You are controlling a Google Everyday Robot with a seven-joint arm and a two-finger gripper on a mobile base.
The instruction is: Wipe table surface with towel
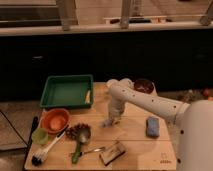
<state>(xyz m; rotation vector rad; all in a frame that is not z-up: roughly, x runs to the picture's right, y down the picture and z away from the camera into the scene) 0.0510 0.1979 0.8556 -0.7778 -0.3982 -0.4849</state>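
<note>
The light tan wooden table surface (136, 144) fills the lower middle of the camera view. My white arm reaches from the lower right across it, and my gripper (110, 121) points down at the tabletop near its centre, at or just above the wood. A small blue folded cloth or sponge (152, 126) lies on the table to the right of the gripper, apart from it. I cannot see whether the gripper holds anything.
A green tray (66, 78) sits at the back left with a yellow item (88, 96) inside. An orange bowl (55, 120), green cup (40, 136), brush (44, 151), green-handled ladle (80, 141) and a brown block (112, 152) crowd the front left. A dark bowl (143, 86) stands at the back right.
</note>
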